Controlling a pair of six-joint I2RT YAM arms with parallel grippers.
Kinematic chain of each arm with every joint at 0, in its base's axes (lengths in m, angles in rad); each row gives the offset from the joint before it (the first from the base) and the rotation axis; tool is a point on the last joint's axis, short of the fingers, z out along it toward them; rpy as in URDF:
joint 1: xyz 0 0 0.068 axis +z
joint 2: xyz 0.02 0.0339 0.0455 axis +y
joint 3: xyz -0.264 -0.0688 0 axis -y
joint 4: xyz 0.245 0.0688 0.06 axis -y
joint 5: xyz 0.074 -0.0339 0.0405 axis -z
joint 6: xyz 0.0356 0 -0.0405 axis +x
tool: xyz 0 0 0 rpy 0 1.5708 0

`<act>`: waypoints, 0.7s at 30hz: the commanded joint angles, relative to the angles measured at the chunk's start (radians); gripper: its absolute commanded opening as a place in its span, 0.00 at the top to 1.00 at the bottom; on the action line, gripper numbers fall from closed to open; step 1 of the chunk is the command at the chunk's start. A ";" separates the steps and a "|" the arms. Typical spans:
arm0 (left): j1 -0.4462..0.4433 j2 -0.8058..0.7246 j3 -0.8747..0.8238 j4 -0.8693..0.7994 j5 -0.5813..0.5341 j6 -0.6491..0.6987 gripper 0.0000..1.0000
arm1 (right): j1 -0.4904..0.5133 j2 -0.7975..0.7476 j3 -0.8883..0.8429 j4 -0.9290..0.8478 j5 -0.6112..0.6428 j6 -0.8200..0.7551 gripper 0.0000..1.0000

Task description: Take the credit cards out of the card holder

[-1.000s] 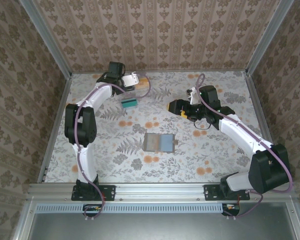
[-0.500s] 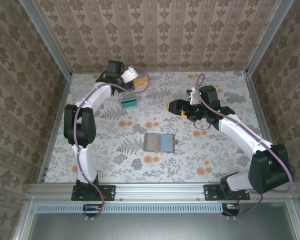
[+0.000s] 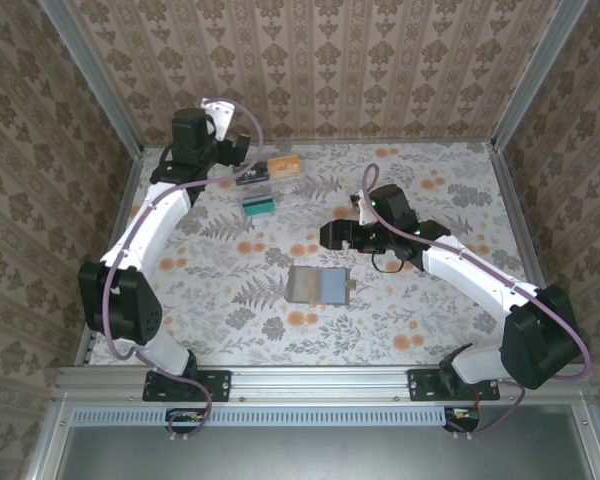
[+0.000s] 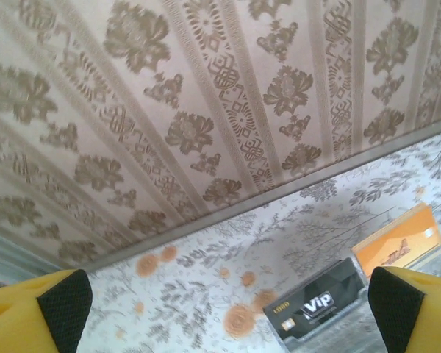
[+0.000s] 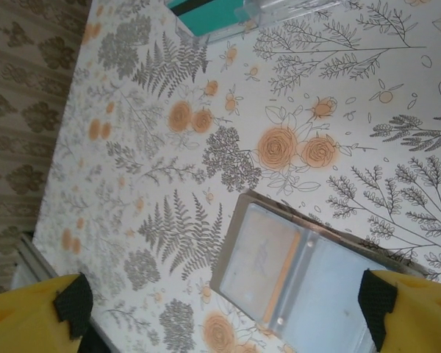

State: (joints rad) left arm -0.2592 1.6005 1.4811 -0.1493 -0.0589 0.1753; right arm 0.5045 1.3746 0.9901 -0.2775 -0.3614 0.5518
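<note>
Card holder (image 3: 320, 285) lies opened flat on the worktop (image 3: 220, 310), its two panels side by side, one grey and one bluish-grey. Through the translucent face of one pocket a pale credit card (image 5: 261, 257) shows, tucked nearly flush with the pocket edge. Whether the other panel holds more cards I cannot tell.

The right gripper (image 5: 226, 301) hangs just beyond the card holder on its far side, fingers spread wide and holding nothing, with the wrist camera looking down on the open panels. The left gripper (image 4: 228, 301) is well apart from the card holder, up by the back wall, its fingers likewise spread wide and empty. Beneath it lie a black card marked VIP (image 4: 320, 301) and an orange card (image 4: 397, 239). A teal card (image 5: 206, 18) in a clear tray (image 5: 279, 9) sits between those and the card holder.

The credit card is probably light, thin, stiff and slick, so it should slide freely once started, but it offers very little to pinch while it sits flush in the pocket. The best hold is likely on whatever short edge stands out at the pocket mouth, drawn straight along the pocket. The card holder itself looks light and floppy at its fold, so it will probably drag across the worktop unless the other gripper pins a panel down
</note>
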 commanded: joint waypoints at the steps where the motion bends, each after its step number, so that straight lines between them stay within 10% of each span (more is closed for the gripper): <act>1: 0.103 -0.071 -0.070 -0.050 0.219 -0.372 0.00 | 0.032 0.009 -0.023 -0.045 0.095 -0.017 0.07; 21: 0.177 -0.414 -0.568 -0.072 0.441 -0.683 0.00 | 0.145 -0.011 -0.145 -0.032 0.241 0.066 0.07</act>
State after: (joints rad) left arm -0.0914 1.2026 0.9703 -0.2462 0.3019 -0.4252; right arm 0.6361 1.3746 0.8619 -0.2955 -0.1661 0.5983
